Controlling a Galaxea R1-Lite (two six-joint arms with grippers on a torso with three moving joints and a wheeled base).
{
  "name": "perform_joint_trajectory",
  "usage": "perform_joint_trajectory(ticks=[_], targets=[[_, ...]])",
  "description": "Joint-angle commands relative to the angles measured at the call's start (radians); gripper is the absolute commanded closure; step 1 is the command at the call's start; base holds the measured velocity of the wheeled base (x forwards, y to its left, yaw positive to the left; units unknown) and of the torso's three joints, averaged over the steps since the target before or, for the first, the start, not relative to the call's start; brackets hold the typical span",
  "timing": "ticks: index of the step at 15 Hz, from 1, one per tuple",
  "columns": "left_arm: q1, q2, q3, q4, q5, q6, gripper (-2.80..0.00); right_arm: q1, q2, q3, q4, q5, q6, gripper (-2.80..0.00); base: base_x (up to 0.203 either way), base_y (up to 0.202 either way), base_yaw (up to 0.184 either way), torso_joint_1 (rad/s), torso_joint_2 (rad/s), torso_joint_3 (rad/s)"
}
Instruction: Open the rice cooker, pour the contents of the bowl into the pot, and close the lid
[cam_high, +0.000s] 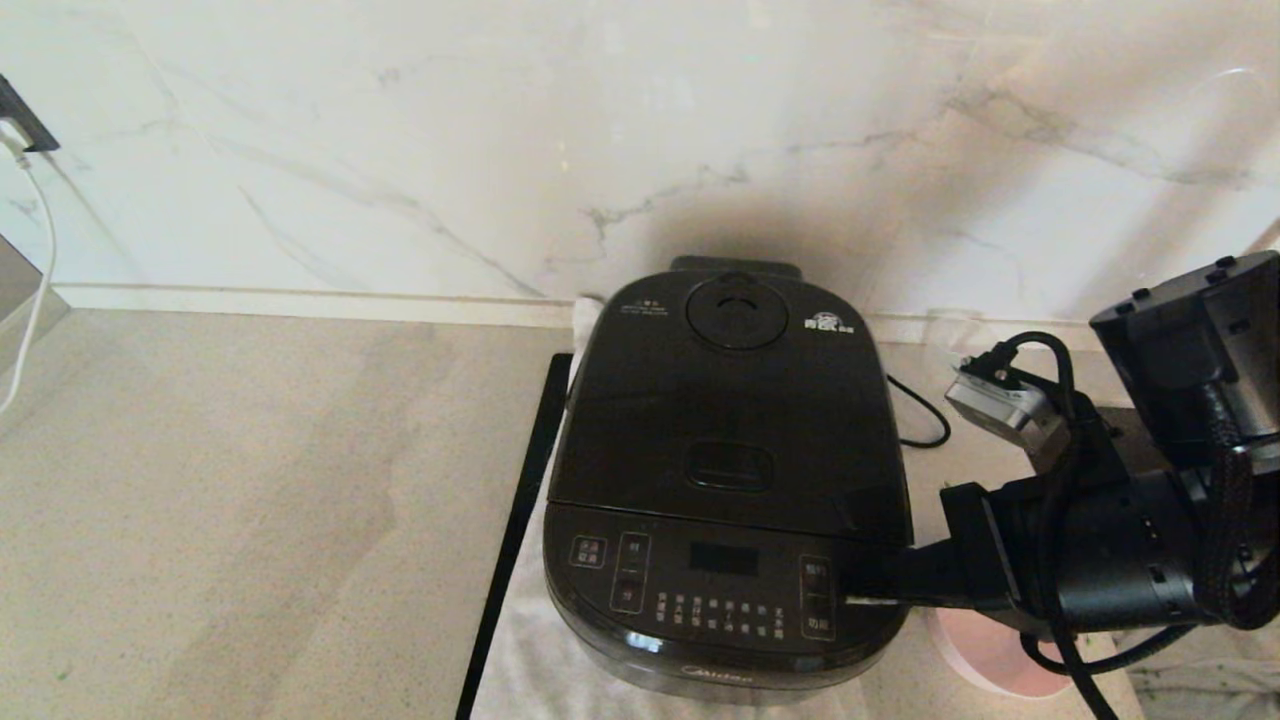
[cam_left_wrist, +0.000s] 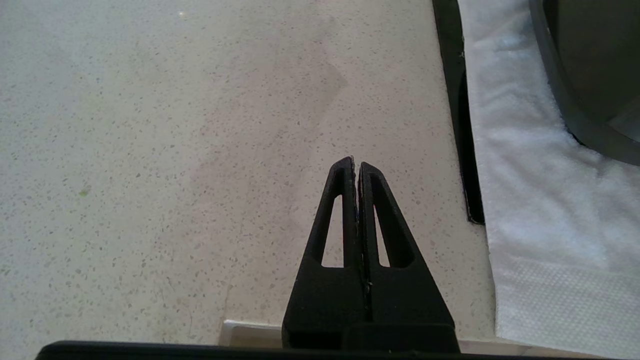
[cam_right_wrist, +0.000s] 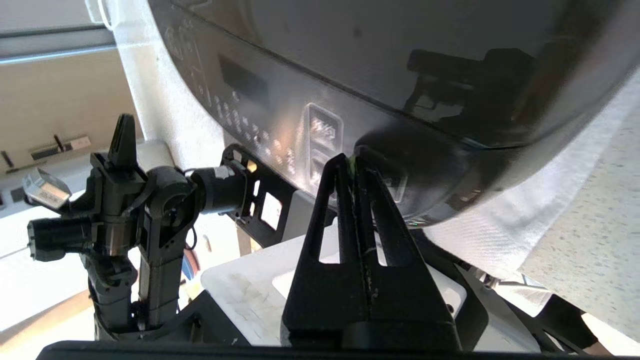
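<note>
The black rice cooker (cam_high: 728, 470) stands on a white towel with its lid (cam_high: 730, 400) down, so the pot is hidden. My right gripper (cam_high: 862, 592) is shut with nothing in it. Its tips lie against the cooker's front right corner (cam_right_wrist: 410, 165), beside the button panel (cam_right_wrist: 320, 140). Part of the pink bowl (cam_high: 985, 652) shows under my right arm, right of the cooker; its contents are hidden. My left gripper (cam_left_wrist: 356, 163) is shut and empty, low over the bare counter to the left of the cooker.
A white towel (cam_high: 540, 670) lies under the cooker, with a black strip (cam_high: 520, 510) along its left side. A black power cord (cam_high: 925, 415) trails behind on the right. The marble wall (cam_high: 600, 130) closes the back. Speckled counter (cam_high: 250, 480) stretches left.
</note>
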Motion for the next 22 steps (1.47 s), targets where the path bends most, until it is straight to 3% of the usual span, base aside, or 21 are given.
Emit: perform_joint_trajectory(ticks=[1,7,10,11,13,16,18,22], targets=[[0.000,-0.001,0.000,0.000,0.000,0.000,0.00,-0.002,-0.041,-0.019,-0.002,0.005,0.021,0.00,0.000,0.000,0.000,0.000,0.00,0.000],[0.000,0.000,0.000,0.000,0.000,0.000,0.00,-0.042,-0.193,-0.074,-0.001,0.001,0.044,0.00,0.000,0.000,0.000,0.000,0.00,0.000],[0.000,0.000,0.000,0.000,-0.001,0.000,0.00,-0.175,-0.253,-0.117,0.024,-0.064,-0.003,0.00,0.000,0.000,0.000,0.000,0.00,0.000],[0.000,0.000,0.000,0.000,0.000,0.000,0.00,-0.232,-0.270,-0.144,0.063,-0.133,-0.056,0.00,0.000,0.000,0.000,0.000,0.00,0.000],[0.000,0.000,0.000,0.000,0.000,0.000,0.00,-0.323,-0.310,-0.192,0.149,-0.354,-0.162,0.00,0.000,0.000,0.000,0.000,0.00,0.000],[0.000,-0.001,0.000,0.000,0.000,0.000,0.00,-0.377,-0.447,-0.160,0.187,-0.678,-0.292,0.00,0.000,0.000,0.000,0.000,0.00,0.000],[0.000,-0.001,0.000,0.000,-0.001,0.000,0.00,-0.385,-0.573,-0.080,0.194,-0.802,-0.346,0.00,0.000,0.000,0.000,0.000,0.00,0.000],[0.000,-0.001,0.000,0.000,0.000,0.000,0.00,-0.424,-0.859,0.148,0.207,-0.930,-0.454,0.00,0.000,0.000,0.000,0.000,0.00,0.000]])
